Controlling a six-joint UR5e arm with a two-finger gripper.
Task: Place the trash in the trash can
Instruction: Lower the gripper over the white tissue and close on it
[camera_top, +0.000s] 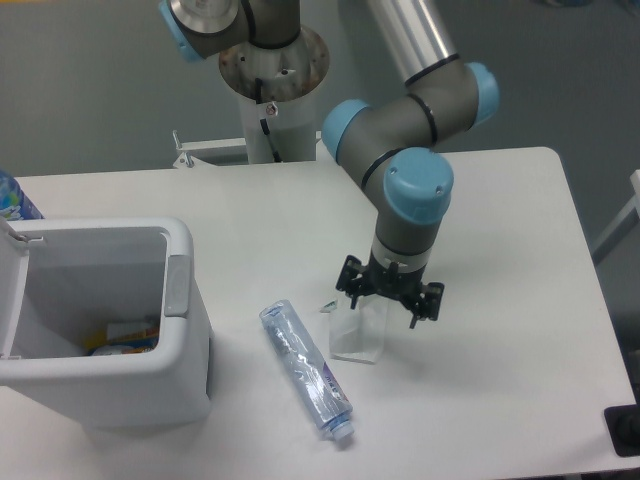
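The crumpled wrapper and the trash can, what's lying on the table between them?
In the camera view, the crushed plastic bottle lies between the wrapper and the trash can, angled with its cap toward the front edge; otherwise bare table.

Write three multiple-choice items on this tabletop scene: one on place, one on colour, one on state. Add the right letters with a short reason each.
1. Where is the gripper?
A. Inside the trash can
B. Directly over the wrapper
C. Over the bottle's cap

2. What colour is the bottle's cap?
A. Pale blue
B. Red
C. Black

3. How is the trash can's lid?
A. Shut and latched
B. Missing from the scene
C. Swung open

Key:
1 B: the spread fingers sit at the top edge of the wrapper.
2 A: the cap at the lower end of the bottle is pale blue.
3 C: the trash can shows its inside, and the lid hangs at its left side.
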